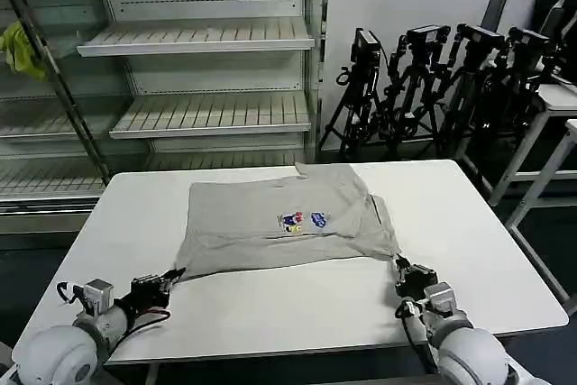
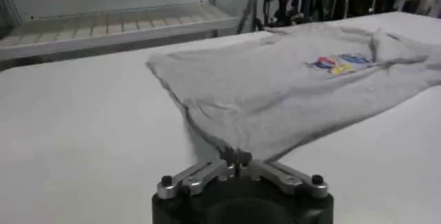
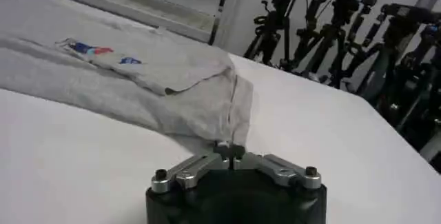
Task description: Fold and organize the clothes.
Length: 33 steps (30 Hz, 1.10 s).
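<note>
A light grey short-sleeved shirt [image 1: 270, 223] lies partly folded on the white table [image 1: 135, 214], its small multicoloured chest print [image 1: 302, 220] facing up. My left gripper [image 1: 177, 274] is shut on the shirt's near left corner [image 2: 224, 143], at the table's front left. My right gripper [image 1: 399, 267] is shut on the near right corner [image 3: 231, 125], at the front right. In the left wrist view the shirt [image 2: 289, 94] spreads away from my left gripper [image 2: 235, 156]. In the right wrist view the shirt [image 3: 138, 74] runs off from my right gripper [image 3: 229, 151].
Empty metal shelves [image 1: 198, 38] stand behind the table, with a yellow-green cloth [image 1: 20, 47] at the far left. Black tripods [image 1: 424, 78] crowd the back right. Another white table [image 1: 559, 101] stands at the right edge.
</note>
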Motion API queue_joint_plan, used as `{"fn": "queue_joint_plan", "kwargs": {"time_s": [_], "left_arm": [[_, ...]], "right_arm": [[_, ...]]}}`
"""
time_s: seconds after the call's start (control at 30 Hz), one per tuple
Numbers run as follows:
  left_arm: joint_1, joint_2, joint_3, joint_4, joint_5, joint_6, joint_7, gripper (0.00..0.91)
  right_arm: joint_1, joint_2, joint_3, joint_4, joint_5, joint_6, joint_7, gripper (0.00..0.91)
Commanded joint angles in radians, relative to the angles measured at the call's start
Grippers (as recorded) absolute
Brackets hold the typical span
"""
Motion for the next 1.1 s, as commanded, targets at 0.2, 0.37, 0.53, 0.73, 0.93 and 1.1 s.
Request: {"fn": "queue_joint_plan", "kwargs": {"time_s": [0.2,0.37,0.53,0.73,0.93,1.1], "left_arm": [[0.253,0.095,-0.145,-0.156,-0.042,0.028,-0.014,0.040],[0.214,0.066,-0.112,-0.132,-0.023,0.024,-0.014,0.040],[0.217,0.064,-0.108,-0.127,-0.017,0.018,-0.009,0.040],[0.204,0.059,-0.098,-0.120,-0.017,0.014,-0.007,0.040],[0.201,0.060,-0.088,-0.110,-0.014,0.009,-0.004,0.040],[0.204,0.060,-0.089,-0.111,-0.013,0.007,-0.004,0.040]], "right_arm": [[-0.270,-0.139,0.169,0.198,0.074,-0.035,0.057,0.000],[-0.217,-0.098,0.133,0.178,0.031,-0.031,0.055,0.040],[-0.101,-0.072,0.097,0.129,0.033,-0.023,0.035,0.907],[-0.002,-0.028,0.079,0.042,0.024,0.014,-0.007,0.907],[0.065,0.038,0.046,-0.043,0.015,0.028,-0.031,0.907],[0.126,0.090,-0.007,-0.112,-0.003,0.043,-0.046,0.907]]}}
